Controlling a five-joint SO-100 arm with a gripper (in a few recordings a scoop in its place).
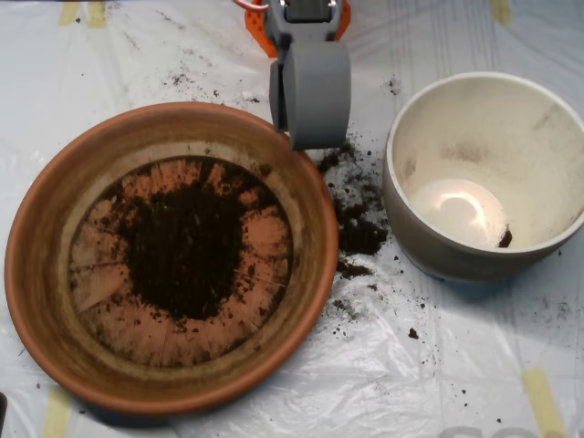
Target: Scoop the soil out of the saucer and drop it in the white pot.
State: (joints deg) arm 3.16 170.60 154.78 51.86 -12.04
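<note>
Soil (187,248) sits heaped in the middle of the saucer (55,301), down and to the left of the scoop (315,96); scoop hangs over the saucer's far right rim, shells apart, contents hidden; white pot (456,260) waits to the right, nearly bare; spilled crumbs (358,233) lie between them; arm reaches in from the far edge.

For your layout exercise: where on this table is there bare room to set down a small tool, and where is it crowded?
Bare sheet lies along the bottom right, below the white pot, and at the top left, above the saucer. The gap between saucer and pot is crowded: spilled soil litters it, and the scoop hangs over its upper end.
</note>
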